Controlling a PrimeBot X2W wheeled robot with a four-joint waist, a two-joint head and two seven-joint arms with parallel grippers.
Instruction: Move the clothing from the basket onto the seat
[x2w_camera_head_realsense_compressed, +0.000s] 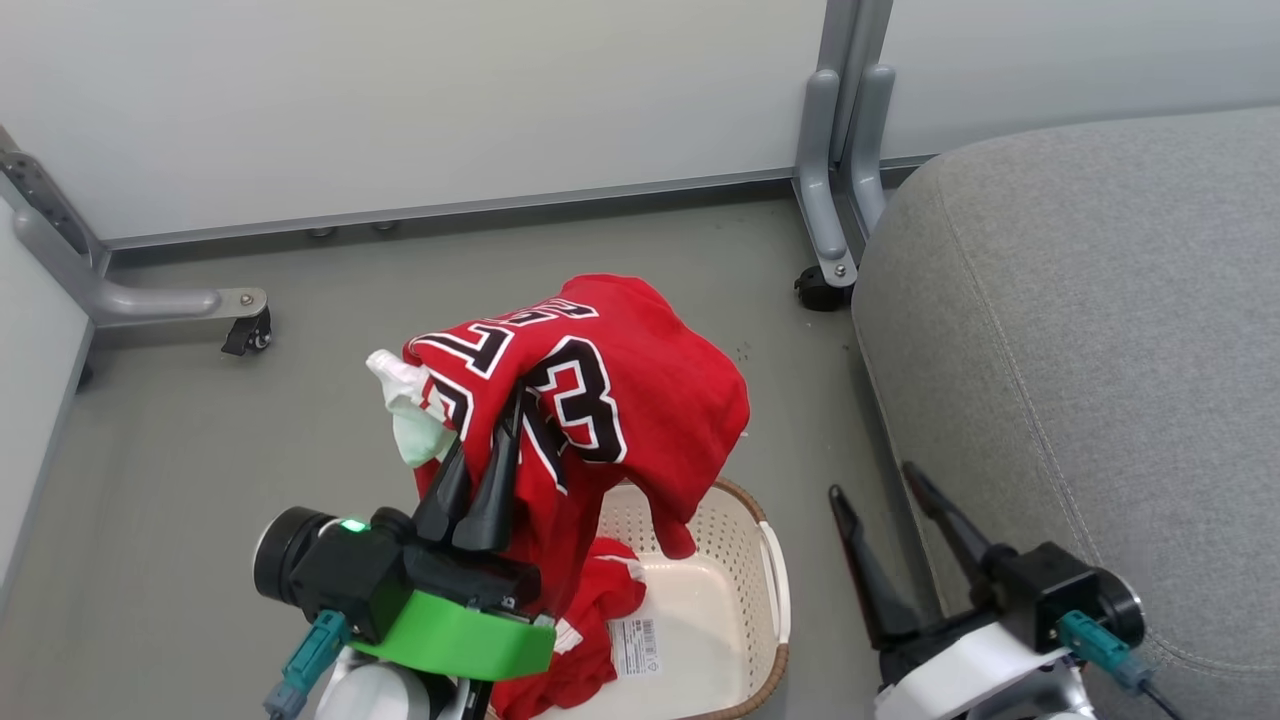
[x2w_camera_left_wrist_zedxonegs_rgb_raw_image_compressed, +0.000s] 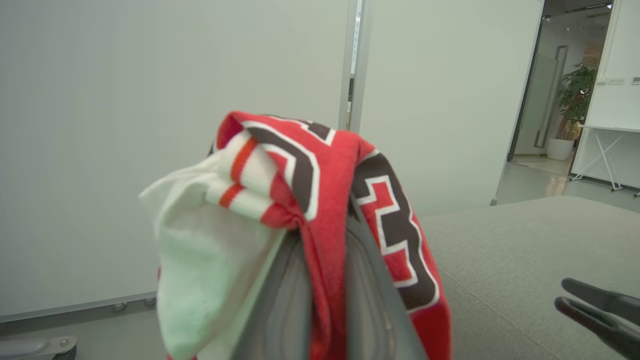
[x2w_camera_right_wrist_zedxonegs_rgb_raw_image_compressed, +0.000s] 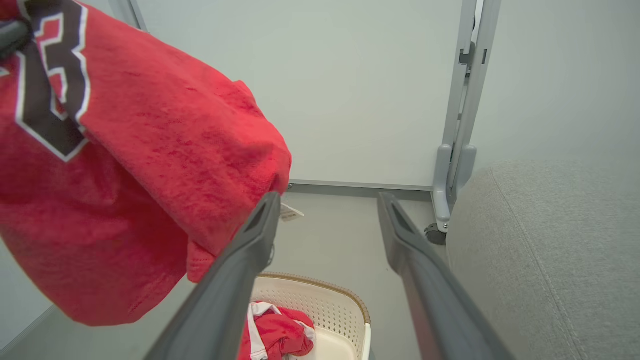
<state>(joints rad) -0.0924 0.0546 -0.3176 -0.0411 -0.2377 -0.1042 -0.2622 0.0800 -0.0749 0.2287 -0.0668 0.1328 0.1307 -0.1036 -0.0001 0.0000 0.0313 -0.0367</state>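
Left gripper: your left gripper (x2w_camera_head_realsense_compressed: 488, 440) is clenched on a fold of the jersey (x2w_camera_head_realsense_compressed: 630, 400), the cloth pinched between the two dark fingers close to the number, so the whole garment hangs from that one point and drapes over the fingertips
Jersey: it hangs raised above the basket (x2w_camera_head_realsense_compressed: 772, 570) with one lower corner hanging in the air well above the rim; you hold it this high, I judge, so the tail can clear the rim before it goes sideways
White trim: the white trim (x2w_camera_head_realsense_compressed: 408, 412) bunches on the outer side of your left fingers, which suggests you caught the jersey near an edge, not mid-panel
Right gripper: your right gripper (x2w_camera_head_realsense_compressed: 872, 480) is spread wide and grasps nothing; it is raised near the seat's edge and moving, likely to reach toward the jersey
Second garment: a smaller red piece (x2w_camera_head_realsense_compressed: 605, 590) with white edging lies crumpled in the basket; the jersey's hanging tail does not touch it
Basket: it stands on the floor (x2w_camera_head_realsense_compressed: 200, 450) just beside the seat, so the carry is short
Seat: the grey cushion on your right is bare where it shows
Risk: a single pinch may slip, or the tail may snag the rim
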